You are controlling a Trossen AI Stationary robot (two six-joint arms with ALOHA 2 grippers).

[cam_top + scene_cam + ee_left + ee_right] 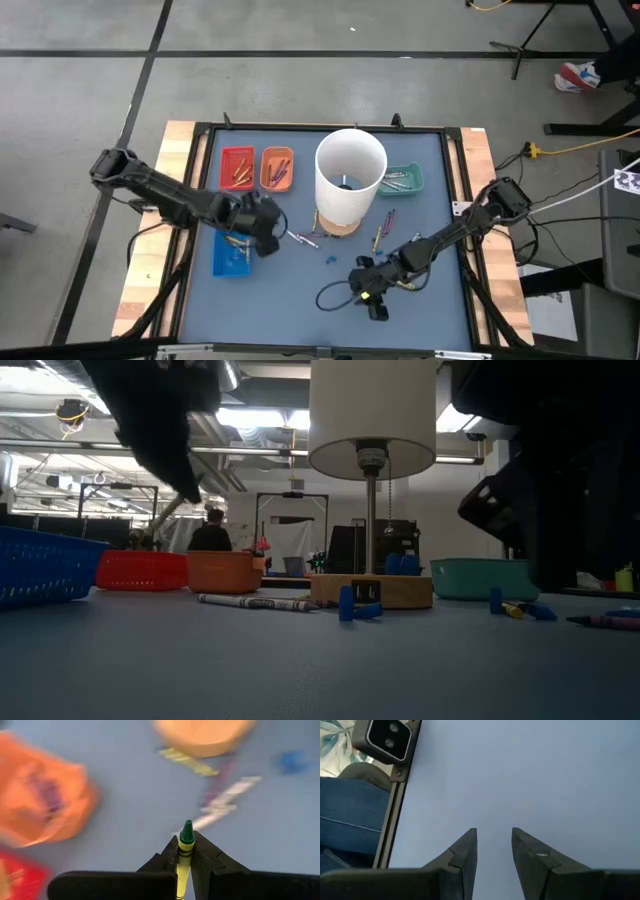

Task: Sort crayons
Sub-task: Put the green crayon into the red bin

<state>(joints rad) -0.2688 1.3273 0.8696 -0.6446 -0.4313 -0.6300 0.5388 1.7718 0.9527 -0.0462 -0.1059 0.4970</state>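
The left gripper (pixel 186 851) pinches a green-tipped crayon (pixel 185 851) between its fingers, held above the blue-grey table (pixel 300 290) just beside the blue tray (pixel 232 262) and near the orange tray (pixel 277 168) and red tray (pixel 237 167). The right gripper (pixel 494 851) hangs with its fingers spread and nothing between them, low over bare table near the front edge. Other crayons lie loose by the lamp's (pixel 350 180) wooden base (pixel 372 591), one white-wrapped (pixel 255 601), and some rest in the green tray (pixel 403 180).

Left end effector (pixel 185 857) clamped on something; right end effector (pixel 494 851) parted, low.
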